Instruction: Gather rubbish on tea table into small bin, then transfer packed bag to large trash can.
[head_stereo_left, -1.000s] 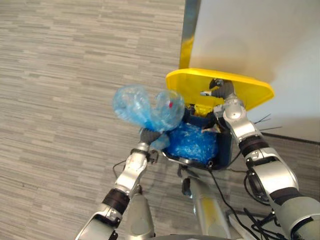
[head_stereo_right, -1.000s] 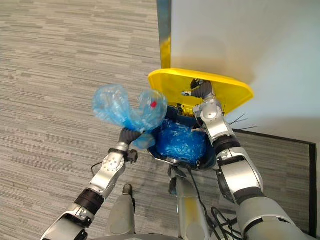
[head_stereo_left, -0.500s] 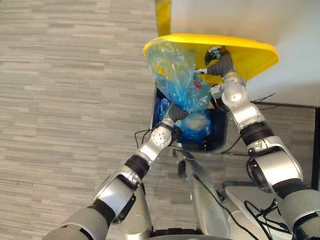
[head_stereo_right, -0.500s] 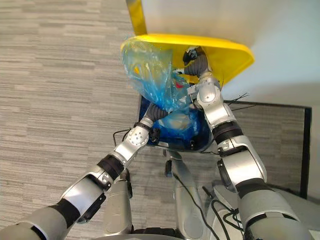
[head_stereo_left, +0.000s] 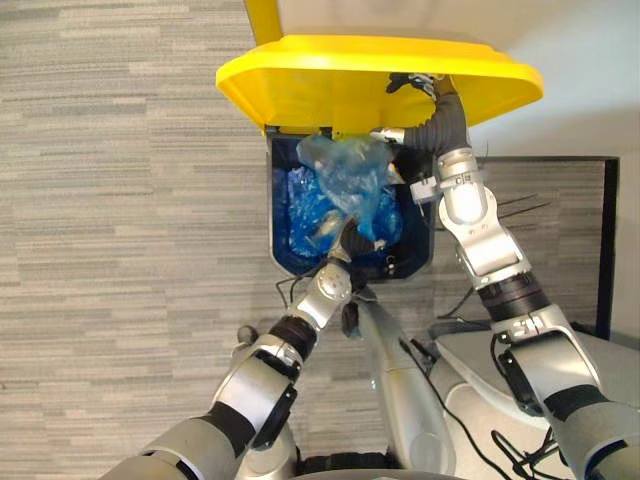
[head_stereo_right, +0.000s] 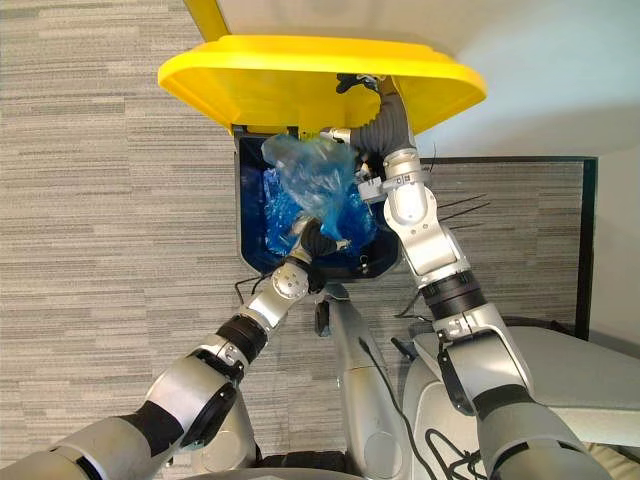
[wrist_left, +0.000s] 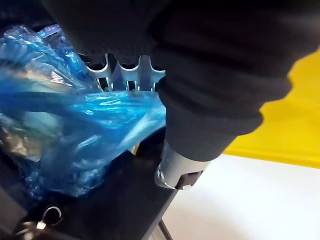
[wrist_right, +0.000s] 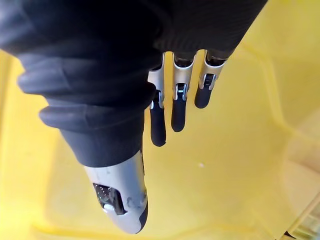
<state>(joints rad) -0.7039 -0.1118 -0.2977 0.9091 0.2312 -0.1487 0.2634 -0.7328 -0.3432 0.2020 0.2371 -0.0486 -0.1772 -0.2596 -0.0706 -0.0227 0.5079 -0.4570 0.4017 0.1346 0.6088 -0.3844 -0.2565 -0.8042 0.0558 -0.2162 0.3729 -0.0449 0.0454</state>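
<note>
Clamped round the gathered neck of the blue bag (head_stereo_left: 350, 180), the left hand (head_stereo_left: 351, 240) is seen over the open mouth of the large trash can (head_stereo_left: 273, 205). In the left wrist view the plastic is drawn between the curled fingers (wrist_left: 125, 76) and the thumb (wrist_left: 176, 167), so the grip is closed on the bag and nothing else. The bulk of the bag is carried just beyond the fingers, on the side away from the robot, and it is puffed up towards the raised yellow lid (head_stereo_left: 300, 85). Directly under the hand and the bag the can's dark blue walls are seen, with a crumpled blue liner (head_stereo_left: 298, 212) inside them. Whether the bag's underside is touching that liner cannot be told.

The right hand (head_stereo_left: 415, 82) is placed higher and further out than the left, against the underside of the lid. In the right wrist view its fingers (wrist_right: 178, 107) are shown straight and close together, spread flat along the yellow surface with the thumb set apart; nothing is gripped by them, and the lid is propped open by the flat of the hand. The bag's top is found just beside this hand's wrist cover. Grey striped carpet (head_stereo_left: 120, 220) is seen around the can on the left hand's side.
</note>
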